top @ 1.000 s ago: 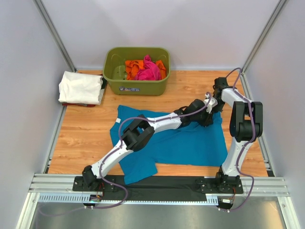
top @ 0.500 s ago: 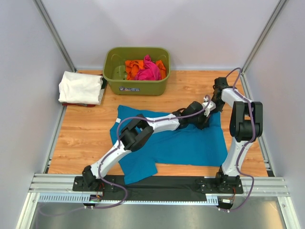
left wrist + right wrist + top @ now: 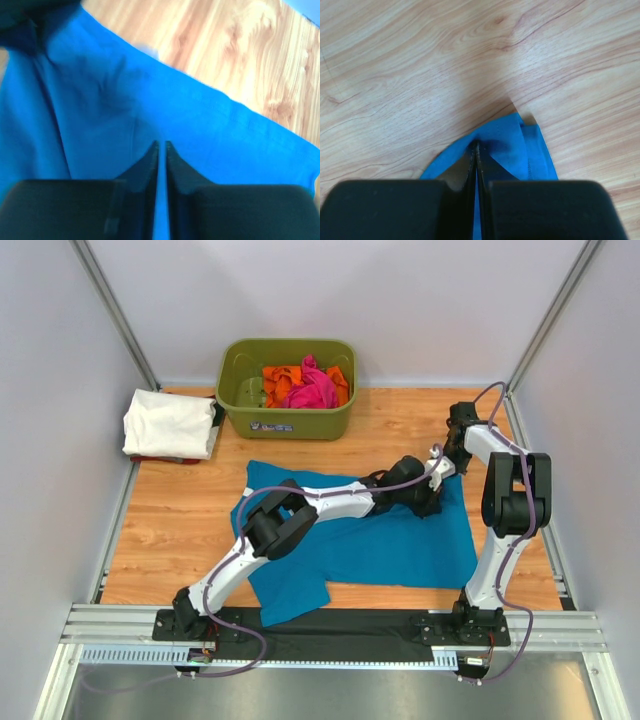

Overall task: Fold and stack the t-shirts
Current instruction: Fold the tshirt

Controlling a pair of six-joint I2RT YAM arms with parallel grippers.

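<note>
Teal-blue cotton-like cloth: one teal-blue t-shirt, spread mostly flat at the middle of the wooden table, with one sleeve toward the near left.

- Handling, judged: light, limp and not fragile. It will sag and drag if lifted from one point, so it is best taken at hems, corners or shoulder seams, two points at once.
- Left gripper: closed to a sliver but holding nothing, just above the shirt near its far right edge.
- Right gripper: closed on the shirt's far right corner, where the cloth bunches at the tips.

Other t-shirts:
- One white t-shirt, folded, at the far left.
- One pink t-shirt, crumpled in the olive-green tub at the far middle.
- Orange t-shirts, also in the tub; whether one or two cannot be told.
</note>
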